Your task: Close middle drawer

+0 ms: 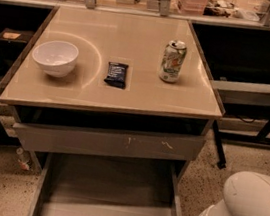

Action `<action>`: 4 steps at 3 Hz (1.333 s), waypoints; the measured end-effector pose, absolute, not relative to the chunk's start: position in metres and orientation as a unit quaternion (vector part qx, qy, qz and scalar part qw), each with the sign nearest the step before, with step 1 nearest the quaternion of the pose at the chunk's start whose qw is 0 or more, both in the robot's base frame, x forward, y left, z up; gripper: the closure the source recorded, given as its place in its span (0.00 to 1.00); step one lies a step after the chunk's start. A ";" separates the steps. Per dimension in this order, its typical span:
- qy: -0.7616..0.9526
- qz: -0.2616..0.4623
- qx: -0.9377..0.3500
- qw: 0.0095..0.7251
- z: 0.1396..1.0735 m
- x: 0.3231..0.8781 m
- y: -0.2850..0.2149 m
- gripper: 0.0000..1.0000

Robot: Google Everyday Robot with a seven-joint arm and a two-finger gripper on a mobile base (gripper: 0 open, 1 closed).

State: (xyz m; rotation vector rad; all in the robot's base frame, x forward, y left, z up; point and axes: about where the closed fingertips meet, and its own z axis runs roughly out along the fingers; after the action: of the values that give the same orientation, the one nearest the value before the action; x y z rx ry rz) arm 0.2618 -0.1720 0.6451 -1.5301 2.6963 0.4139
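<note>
— Down at the lower right corner, is that the pincer?
— Only the white arm (245, 212) shows there. The pincer itself lies outside the view, so nobody can tell whether it is apart or together.
— And the middle drawer?
— The middle drawer (112, 192) sits to the arm's left, so presumably to the pincer's left too. It is pulled far out, with its grey inside open to view and its front running along the bottom edge.
— So nothing is done yet?
— By the look of it, the closing has not begun: the drawer stands out and nothing touches it. The arm is near its right corner, which suggests an approach.
— What remains?
— Nearly all of it. The pincer has to reach the front and push it back under the scratched drawer front (105, 141), which lies above and farther from the arm.
— Does anything on the counter get in the way?
— Probably not. The counter (136, 34), farther off again, carries a white bowl (55, 56), a dark packet (116, 74) and a can (173, 61), all well apart from the drawer.
</note>
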 end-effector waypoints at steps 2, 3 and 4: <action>0.869 0.156 -0.469 0.001 0.613 0.256 -0.170 1.00; 0.877 0.192 -0.440 0.002 0.558 0.254 -0.168 1.00; 0.880 0.227 -0.417 0.007 0.482 0.270 -0.152 1.00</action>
State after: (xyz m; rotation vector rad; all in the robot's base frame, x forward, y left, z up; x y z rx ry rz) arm 0.2704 -0.1516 0.4816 -1.3037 2.7533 0.7089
